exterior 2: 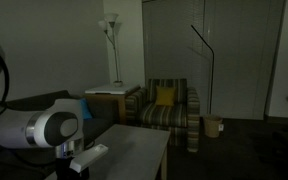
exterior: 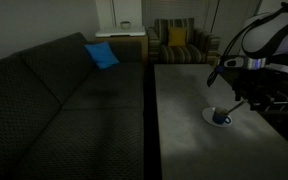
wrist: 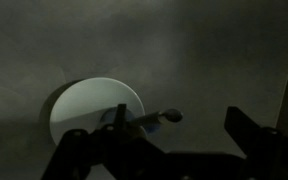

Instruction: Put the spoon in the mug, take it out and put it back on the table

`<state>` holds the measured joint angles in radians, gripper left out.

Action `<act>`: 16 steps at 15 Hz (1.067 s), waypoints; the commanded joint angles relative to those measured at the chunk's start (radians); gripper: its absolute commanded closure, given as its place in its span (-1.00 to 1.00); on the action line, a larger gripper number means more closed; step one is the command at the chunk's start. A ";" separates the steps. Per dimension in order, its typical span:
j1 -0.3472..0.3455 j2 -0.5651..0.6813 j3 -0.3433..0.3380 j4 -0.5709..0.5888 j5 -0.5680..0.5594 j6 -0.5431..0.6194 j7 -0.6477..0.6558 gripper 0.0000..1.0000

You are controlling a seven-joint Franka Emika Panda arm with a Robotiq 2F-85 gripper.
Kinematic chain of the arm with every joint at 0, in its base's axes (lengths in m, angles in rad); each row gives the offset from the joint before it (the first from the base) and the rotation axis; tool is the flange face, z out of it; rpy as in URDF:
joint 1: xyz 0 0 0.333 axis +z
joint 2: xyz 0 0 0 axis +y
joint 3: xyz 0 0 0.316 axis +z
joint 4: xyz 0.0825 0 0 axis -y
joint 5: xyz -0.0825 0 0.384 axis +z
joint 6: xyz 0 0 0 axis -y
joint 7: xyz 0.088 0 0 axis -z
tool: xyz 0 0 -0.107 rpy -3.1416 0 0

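**Entry: spoon at the saucer, gripper overhead. Hazards and count**

Position. In the wrist view we read, left to right: the saucer (wrist: 84, 105), then the spoon (wrist: 156, 119). Its handle slants up out of the mug and its bowl end juts past the right rim. The view is dim, but an exterior view shows that the handle rests in the mug (exterior: 225, 119). The gripper (exterior: 234, 106) hangs just above the mug. Its two dark fingers (wrist: 252, 135) stand wide apart either side of the spoon and clamp nothing.

Hazards, as we judge them:
- The spoon is thin and leans up out of the mug, so jaws that close a little high would slip over it or flick it out of it.
- A finger that comes down onto the saucer's rim could tip the saucer and upset the mug.
- The mug is small and light, and a sideways pull on the spoon could drag it across the table (exterior: 179, 110).
- The dim light makes alignment hard to check.

Count, left to right in an exterior view:
- sofa (exterior: 54, 95): one
- blue cushion (exterior: 101, 55): one
- armchair (exterior: 179, 42): one
- coffee table: one
- saucer: one
- mug: one
- spoon: one
- gripper: one
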<state>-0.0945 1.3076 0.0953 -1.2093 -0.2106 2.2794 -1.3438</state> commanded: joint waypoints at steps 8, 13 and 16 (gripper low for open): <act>0.026 0.095 -0.030 0.148 0.007 -0.004 0.055 -0.23; 0.023 0.112 -0.024 0.178 -0.005 0.000 0.063 0.57; 0.025 0.110 -0.025 0.180 -0.007 0.002 0.065 0.97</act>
<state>-0.0793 1.4006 0.0819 -1.0577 -0.2117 2.2774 -1.2920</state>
